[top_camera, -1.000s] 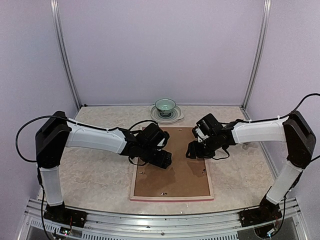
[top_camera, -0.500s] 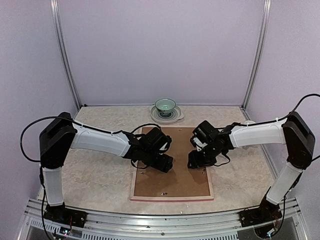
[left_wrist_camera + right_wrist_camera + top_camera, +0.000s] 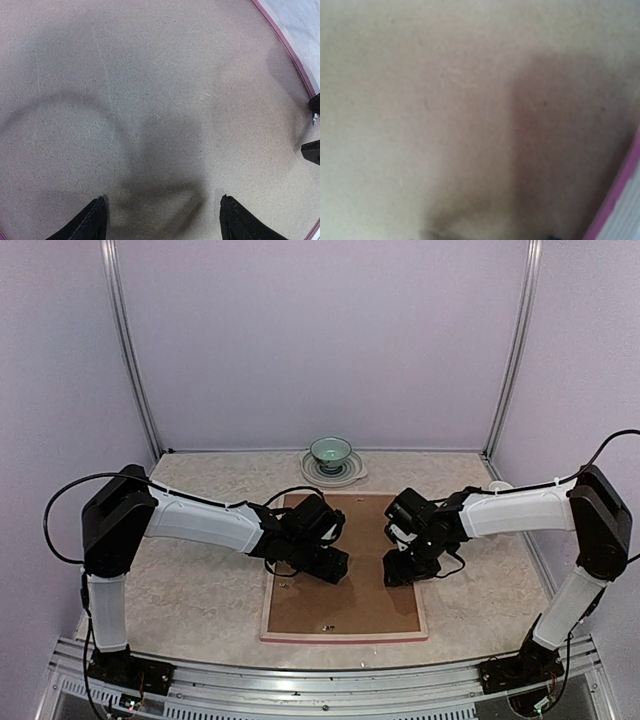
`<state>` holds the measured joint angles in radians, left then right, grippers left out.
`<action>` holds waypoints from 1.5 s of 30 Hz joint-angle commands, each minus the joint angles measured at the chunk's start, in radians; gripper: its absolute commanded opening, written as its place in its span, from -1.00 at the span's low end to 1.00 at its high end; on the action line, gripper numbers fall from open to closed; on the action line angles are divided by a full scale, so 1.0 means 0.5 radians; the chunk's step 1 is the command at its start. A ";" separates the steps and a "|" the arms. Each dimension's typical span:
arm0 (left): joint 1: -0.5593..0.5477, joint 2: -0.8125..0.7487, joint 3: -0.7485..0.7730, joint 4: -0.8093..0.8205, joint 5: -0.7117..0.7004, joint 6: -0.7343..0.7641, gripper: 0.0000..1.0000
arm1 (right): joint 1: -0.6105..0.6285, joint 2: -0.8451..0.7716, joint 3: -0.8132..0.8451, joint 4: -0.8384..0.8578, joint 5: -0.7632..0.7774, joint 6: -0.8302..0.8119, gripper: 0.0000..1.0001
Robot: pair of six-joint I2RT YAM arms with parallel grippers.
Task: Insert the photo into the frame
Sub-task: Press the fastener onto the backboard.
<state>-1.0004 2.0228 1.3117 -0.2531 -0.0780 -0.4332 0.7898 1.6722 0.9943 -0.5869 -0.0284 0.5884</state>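
I hold my left pincer (image 3: 162, 220) open and empty, low over the backing board (image 3: 352, 600), probably to press it flat. I cannot tell how wide my right pincer (image 3: 403, 570) stands. The frame (image 3: 340, 638) lies face-down and the photo is hidden.

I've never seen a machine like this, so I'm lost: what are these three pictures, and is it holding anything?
It is a robot: two jointed arms bolted to a table, each ending in a two-fingered hand. The wide picture comes from a camera above and behind; the two close-ups come from cameras on the wrists. A pink-rimmed frame lies face down, brown board up, with both hands low over it. Behind it a bowl stands on a plate. The left hand is open and empty; I can't tell how wide the right hand stands, and its picture is too blurred to tell if it holds anything.
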 commanded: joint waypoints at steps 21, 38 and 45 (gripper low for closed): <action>0.007 0.108 -0.040 -0.045 0.043 -0.039 0.53 | 0.058 -0.063 -0.025 -0.136 -0.002 0.004 0.12; 0.010 0.102 -0.049 -0.038 0.047 -0.054 0.53 | 0.077 -0.046 -0.015 -0.140 0.041 -0.010 0.13; 0.010 0.099 -0.055 -0.038 0.046 -0.051 0.53 | 0.077 -0.039 0.067 -0.109 0.104 -0.038 0.17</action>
<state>-1.0000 2.0228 1.3117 -0.2512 -0.0792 -0.4450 0.8185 1.6531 0.9936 -0.6395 -0.0162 0.5858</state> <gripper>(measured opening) 0.767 0.579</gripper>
